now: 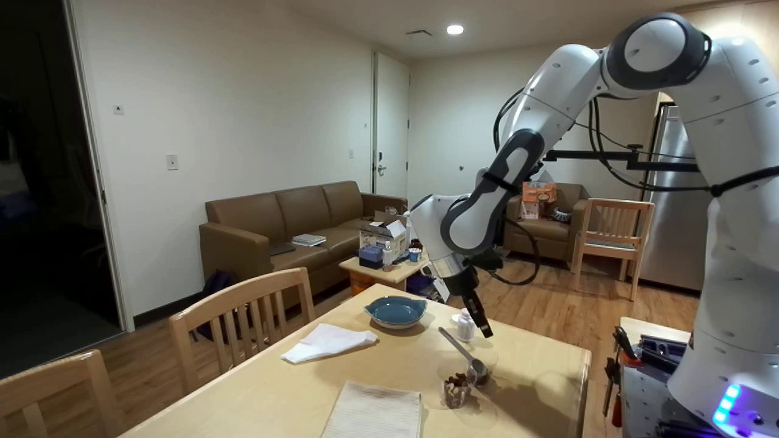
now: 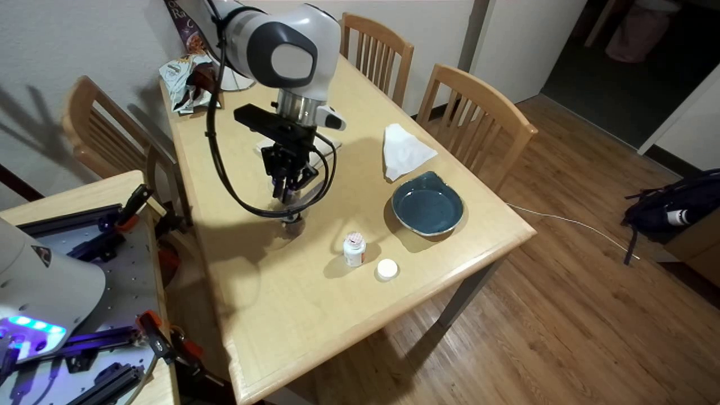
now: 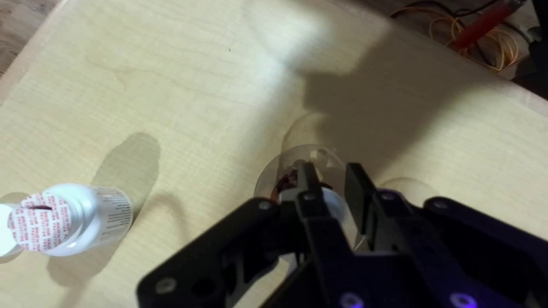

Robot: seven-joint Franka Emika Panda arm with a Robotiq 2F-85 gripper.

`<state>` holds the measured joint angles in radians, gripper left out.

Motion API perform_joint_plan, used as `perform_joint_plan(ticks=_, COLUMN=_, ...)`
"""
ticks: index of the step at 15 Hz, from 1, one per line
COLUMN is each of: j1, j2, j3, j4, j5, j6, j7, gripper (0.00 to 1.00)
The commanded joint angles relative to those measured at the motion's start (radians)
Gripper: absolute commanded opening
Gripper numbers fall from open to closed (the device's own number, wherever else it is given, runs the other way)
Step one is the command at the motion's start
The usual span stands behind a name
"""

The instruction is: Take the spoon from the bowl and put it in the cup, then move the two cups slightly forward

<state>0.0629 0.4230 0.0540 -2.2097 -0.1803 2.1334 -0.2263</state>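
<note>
Spoon (image 1: 461,347) whole in an exterior view

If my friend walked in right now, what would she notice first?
Probably the big white robot arm, reaching over the wooden table from the right in an exterior view. Next might be the blue bowl near the white napkin, and then the small white bottle on that table with a cap beside it.

The table (image 2: 304,309) holds two cups (image 1: 454,395) (image 1: 483,379), one spoon (image 1: 457,345), one blue bowl (image 2: 428,205), one bottle (image 2: 354,252) (and one cap (image 2: 387,269)).
</note>
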Motion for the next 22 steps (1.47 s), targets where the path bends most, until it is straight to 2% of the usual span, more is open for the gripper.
perform_joint_plan(ticks=1, j1=-0.017, j2=-0.008, j3=0.001, j4=-0.01, j5=0.021, j6=0.035, j7=0.03, gripper=0.56)
perform_joint_plan(ticks=4, j1=-0.021, j2=-0.033, j3=-0.008, j4=-0.033, j5=0.018, j6=0.058, j7=0.057, gripper=0.74)
perform_joint_plan(ticks=8, j1=-0.019, j2=-0.044, j3=-0.041, j4=-0.078, j5=-0.018, j6=0.151, j7=0.109, gripper=0.98)
perform_joint_plan(ticks=15, j1=-0.023, j2=0.017, j3=-0.083, j4=-0.133, j5=-0.02, j6=0.383, j7=0.127, gripper=1.0)
perform_joint_plan(ticks=17, j1=-0.018, j2=0.025, j3=-0.091, j4=-0.148, j5=-0.021, j6=0.437, j7=0.14, gripper=0.96)
perform_joint_plan(ticks=19, j1=-0.01, j2=0.038, j3=-0.104, j4=-0.163, j5=-0.027, j6=0.506, j7=0.172, gripper=1.0)
perform_joint_plan(ticks=22, j1=0.001, j2=0.059, j3=-0.126, j4=-0.174, j5=-0.028, j6=0.584, j7=0.209, gripper=1.0)
